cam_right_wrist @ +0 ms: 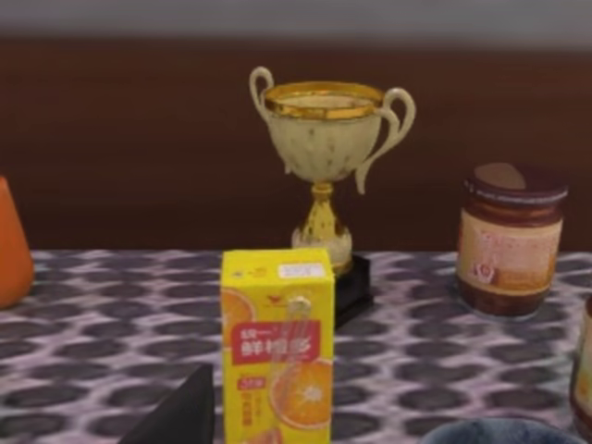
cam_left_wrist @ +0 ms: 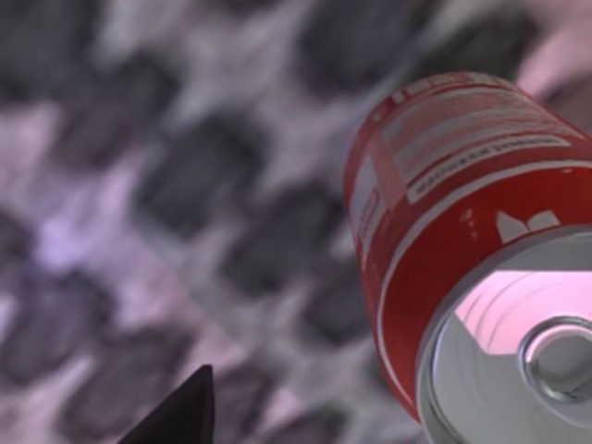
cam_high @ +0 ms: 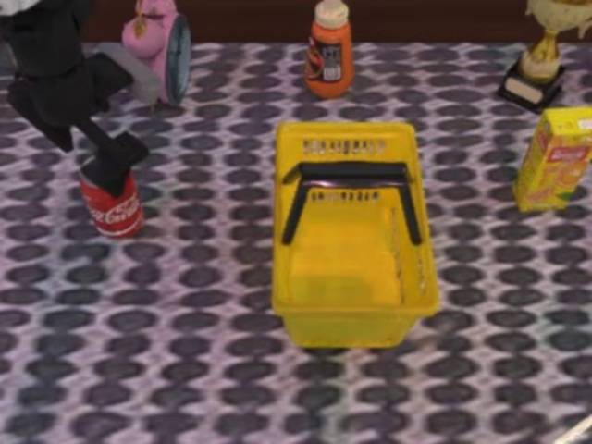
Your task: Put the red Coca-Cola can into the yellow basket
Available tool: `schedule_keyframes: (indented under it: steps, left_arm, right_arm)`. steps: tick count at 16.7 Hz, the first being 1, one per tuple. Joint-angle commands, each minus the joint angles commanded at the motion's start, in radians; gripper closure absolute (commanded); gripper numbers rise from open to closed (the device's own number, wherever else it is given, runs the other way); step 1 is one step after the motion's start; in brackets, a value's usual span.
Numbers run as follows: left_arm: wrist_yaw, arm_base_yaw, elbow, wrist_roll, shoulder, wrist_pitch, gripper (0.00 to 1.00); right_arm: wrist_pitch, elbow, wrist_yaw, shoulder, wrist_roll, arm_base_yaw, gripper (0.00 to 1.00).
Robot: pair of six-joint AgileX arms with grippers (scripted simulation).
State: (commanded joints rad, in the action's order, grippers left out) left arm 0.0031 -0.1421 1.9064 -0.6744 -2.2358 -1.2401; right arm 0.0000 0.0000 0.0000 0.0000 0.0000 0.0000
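Note:
The red Coca-Cola can stands upright on the patterned table at the left, well apart from the yellow basket in the middle, whose black handle lies across its top. My left gripper hangs just over the can's top and is open. The left wrist view shows the can close up with its silver top. One dark finger is apart from it, and the other finger is out of view. My right arm is outside the top view; one of its fingers shows in its wrist view, with nothing held.
Along the back edge stand a pink alarm clock, an orange bottle with a white cap and a gold trophy. A yellow juice carton stands at the right. The right wrist view also shows a brown jar.

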Motion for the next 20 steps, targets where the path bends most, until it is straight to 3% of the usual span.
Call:
schedule_keyframes:
  steps: [8,12,20]
  left_arm:
    - [0.001,-0.005,-0.131,-0.003,-0.038,0.169,0.0]
    - [0.001,-0.005,-0.134,-0.003,-0.04,0.173,0.0]
    - [0.001,-0.005,-0.134,-0.003,-0.04,0.173,0.6]
  right_arm:
    - [0.0,0.0,0.0,0.0,0.0,0.0,0.0]
    - [0.0,0.0,0.0,0.0,0.0,0.0,0.0]
    - [0.0,0.0,0.0,0.0,0.0,0.0,0.0]
